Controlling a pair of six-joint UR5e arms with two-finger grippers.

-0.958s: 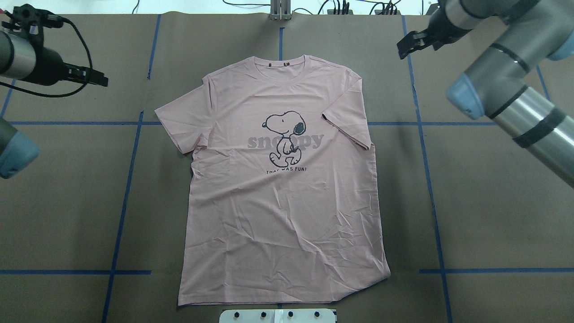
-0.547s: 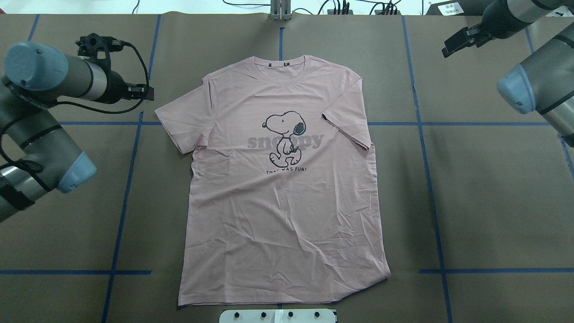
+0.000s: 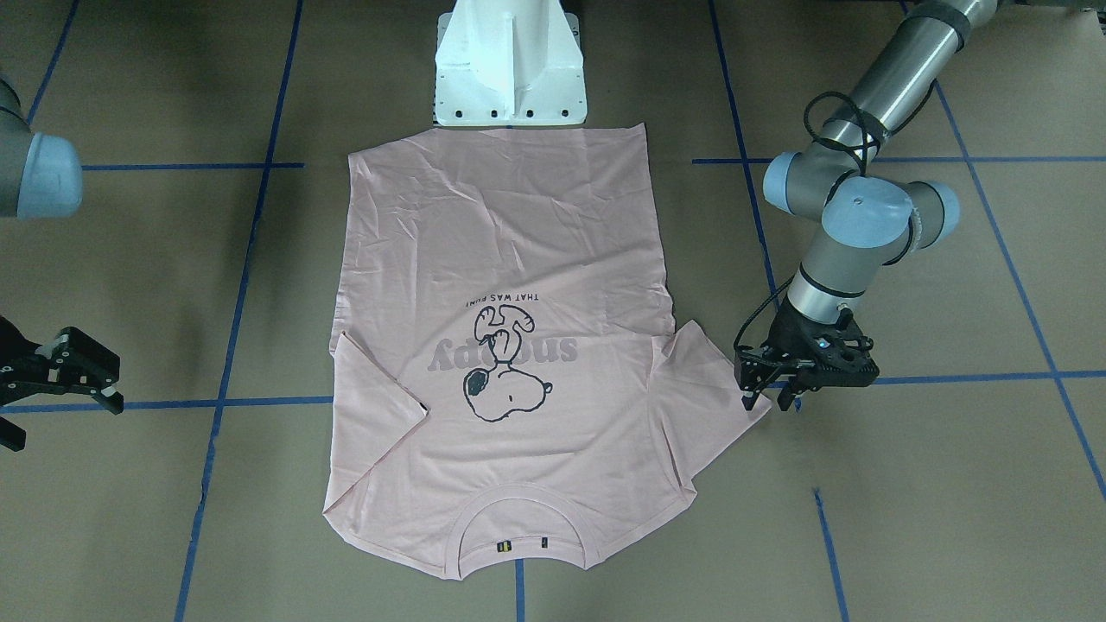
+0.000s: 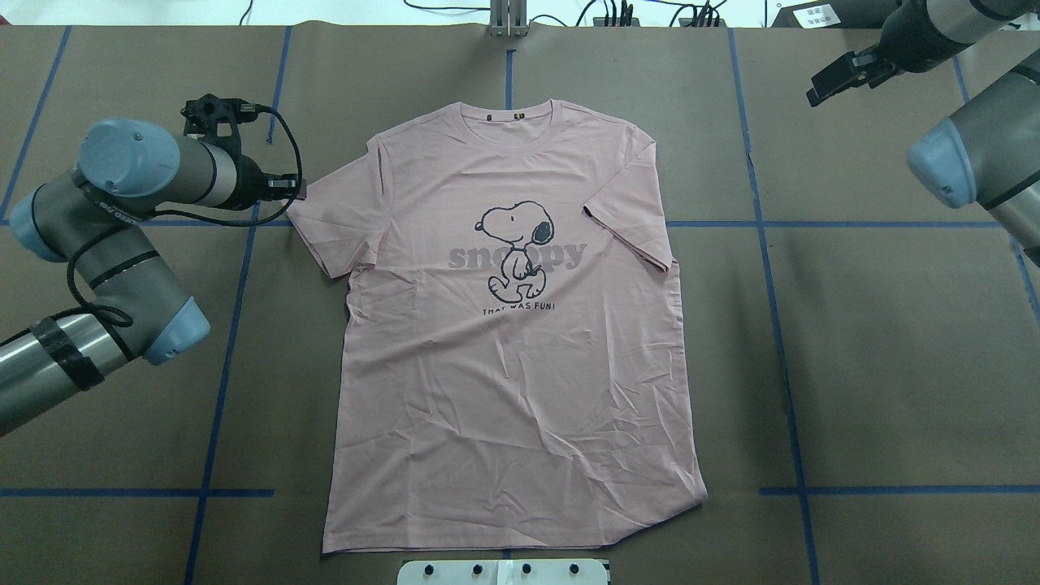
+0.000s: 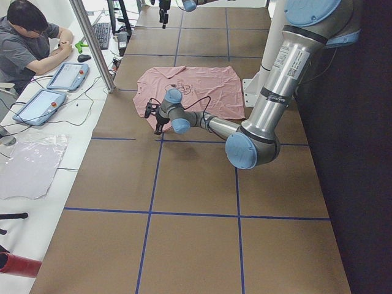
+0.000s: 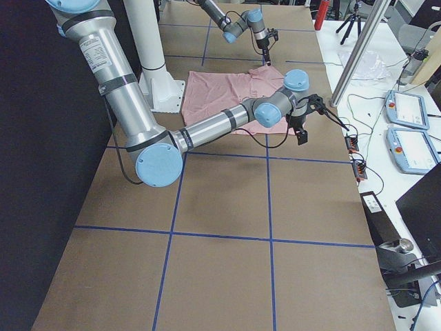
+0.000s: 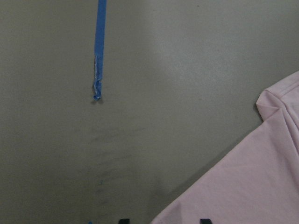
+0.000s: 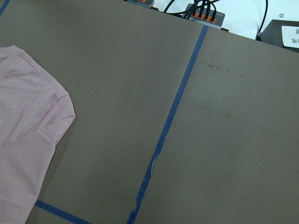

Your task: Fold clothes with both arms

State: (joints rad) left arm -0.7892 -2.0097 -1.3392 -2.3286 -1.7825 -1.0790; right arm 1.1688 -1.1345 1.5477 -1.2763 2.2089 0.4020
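Note:
The pale pink T-shirt lies flat and face up on the brown table, collar at the far edge; its dog print shows. One sleeve lies folded in over the body. My left gripper is open, low at the outer hem of the other sleeve; the left wrist view shows that pink sleeve reaching in between the fingertips. My right gripper hovers open, well off the shirt near the far right corner; its wrist view catches only a shoulder and the folded sleeve's edge.
Blue tape lines grid the brown table cover. The white pedestal base stands at the shirt's hem side. Cables and plugs run along the far edge. A person sits at a side bench with tablets.
My left arm has swung in from the far left, bringing its gripper to the sleeve's edge. My right gripper drew back to the right corner, then nearly stopped.

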